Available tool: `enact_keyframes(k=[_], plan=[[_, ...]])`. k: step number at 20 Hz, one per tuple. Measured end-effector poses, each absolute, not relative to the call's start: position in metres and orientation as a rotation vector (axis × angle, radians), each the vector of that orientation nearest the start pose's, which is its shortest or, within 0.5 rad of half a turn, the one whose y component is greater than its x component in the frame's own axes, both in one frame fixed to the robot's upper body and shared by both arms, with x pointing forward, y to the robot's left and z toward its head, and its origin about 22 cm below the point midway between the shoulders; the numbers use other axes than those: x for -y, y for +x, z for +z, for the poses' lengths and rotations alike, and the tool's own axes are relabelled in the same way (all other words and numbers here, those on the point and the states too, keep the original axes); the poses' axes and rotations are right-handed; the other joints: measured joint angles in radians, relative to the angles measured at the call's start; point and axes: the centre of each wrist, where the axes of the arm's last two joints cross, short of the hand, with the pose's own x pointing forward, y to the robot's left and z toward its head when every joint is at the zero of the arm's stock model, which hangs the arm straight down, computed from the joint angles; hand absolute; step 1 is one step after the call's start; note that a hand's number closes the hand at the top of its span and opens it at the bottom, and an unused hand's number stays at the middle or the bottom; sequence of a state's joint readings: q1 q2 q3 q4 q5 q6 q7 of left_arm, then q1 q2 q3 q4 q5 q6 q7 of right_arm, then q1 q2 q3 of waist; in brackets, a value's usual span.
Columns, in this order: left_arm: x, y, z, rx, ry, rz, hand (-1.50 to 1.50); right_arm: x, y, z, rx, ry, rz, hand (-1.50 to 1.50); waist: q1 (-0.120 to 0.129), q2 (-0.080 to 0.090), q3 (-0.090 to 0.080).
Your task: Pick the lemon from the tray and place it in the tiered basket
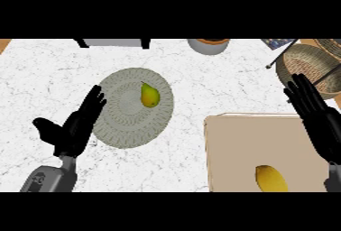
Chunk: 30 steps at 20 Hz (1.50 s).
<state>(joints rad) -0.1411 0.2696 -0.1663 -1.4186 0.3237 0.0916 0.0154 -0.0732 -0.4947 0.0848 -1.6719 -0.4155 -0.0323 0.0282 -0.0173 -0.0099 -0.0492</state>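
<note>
A white marbled counter (200,90) is filling the view from above. Near its front right corner a beige tray (233,149) is lying flat, and the lemon (271,179) is resting on the tray's front part, about midway across its width, untouched by either hand.

The right hand (313,117) is hovering over the tray's right edge with its fingers straight and close together, pointing toward the back of the counter; it is holding nothing, and the lemon is sitting near its wrist. At the counter's back right corner the tiered basket (307,63), woven and on a dark wire frame, is standing just beyond the right hand's fingertips.

Toward the counter's left side a round grey woven placemat (126,122) is lying flat, and a yellow-green pear (149,95) is lying on its back half. The left hand (73,126) is held open at the mat's left edge, fingers straight and thumb spread wide, gripping nothing.

Along the counter's back edge a grey pot with an orange rim (209,45) is standing near the middle, cut off by the view's top.
</note>
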Motion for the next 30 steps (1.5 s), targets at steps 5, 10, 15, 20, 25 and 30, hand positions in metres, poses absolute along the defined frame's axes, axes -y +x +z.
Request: enact_keyframes(k=[5,10,15,20,25,30], plan=[[-0.279,0.277,0.019,1.536,0.138,-0.105,0.0,0.314,0.239,0.073,1.7,0.127,0.065,1.5,-0.005,0.001,0.037],[-0.308,0.273,0.024,1.531,0.34,-0.149,0.0,0.361,0.206,0.041,1.569,-0.154,-0.152,-1.5,-0.042,0.001,0.051],[-0.311,0.269,0.028,1.525,0.422,-0.19,0.0,0.394,0.143,0.025,1.492,-0.335,-0.255,-1.5,-0.022,0.004,0.05],[-0.304,0.276,0.037,1.526,0.441,-0.201,0.0,0.424,0.112,0.066,1.451,-0.367,-0.063,-1.5,-0.013,0.005,0.049],[-0.3,0.274,0.035,1.529,0.447,-0.214,0.0,0.431,0.113,0.108,1.335,-0.375,0.279,-1.5,0.0,0.007,0.047],[-0.3,0.271,0.032,1.535,0.443,-0.224,0.0,0.415,0.13,0.147,1.228,-0.384,0.469,-1.5,0.011,0.009,0.047]])
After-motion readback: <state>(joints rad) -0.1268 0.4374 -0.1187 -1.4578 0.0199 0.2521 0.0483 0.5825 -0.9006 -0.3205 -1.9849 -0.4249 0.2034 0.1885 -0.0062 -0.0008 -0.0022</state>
